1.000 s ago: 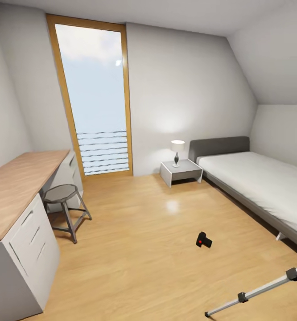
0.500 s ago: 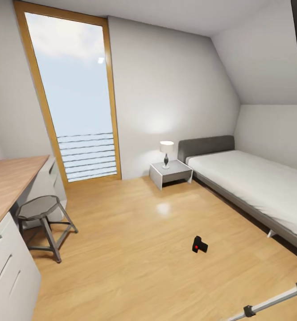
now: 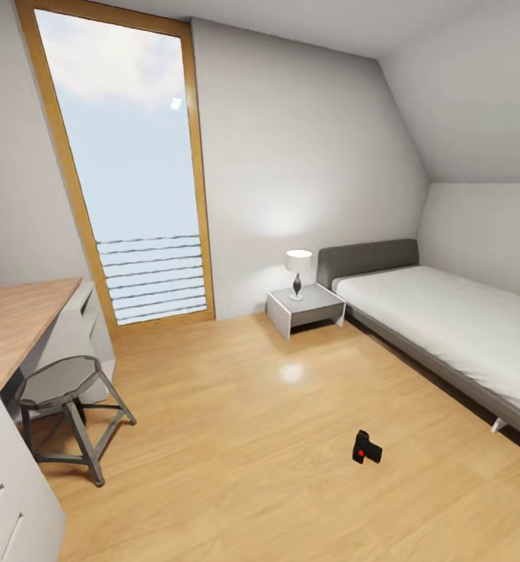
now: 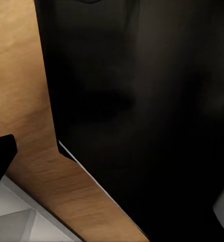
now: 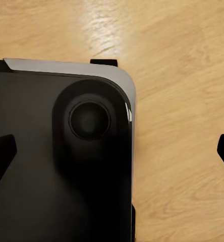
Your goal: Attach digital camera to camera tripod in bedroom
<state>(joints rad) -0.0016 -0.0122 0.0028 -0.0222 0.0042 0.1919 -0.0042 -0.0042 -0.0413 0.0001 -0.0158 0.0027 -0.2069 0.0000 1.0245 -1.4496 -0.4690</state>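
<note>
Our right gripper hangs with its dark fingertips spread wide over the robot's black base and floor, holding nothing; our left's state we cannot tell. The digital camera lies ahead on the floor, right of centre, favouring our right arm.

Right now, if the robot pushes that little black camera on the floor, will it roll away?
Probably not. The digital camera looks blocky and lies low on the wood floor, so it would likely slide rather than roll. Its short lens sticks out, so it might pivot when nudged.

Attic bedroom: bed, nightstand lamp
</note>
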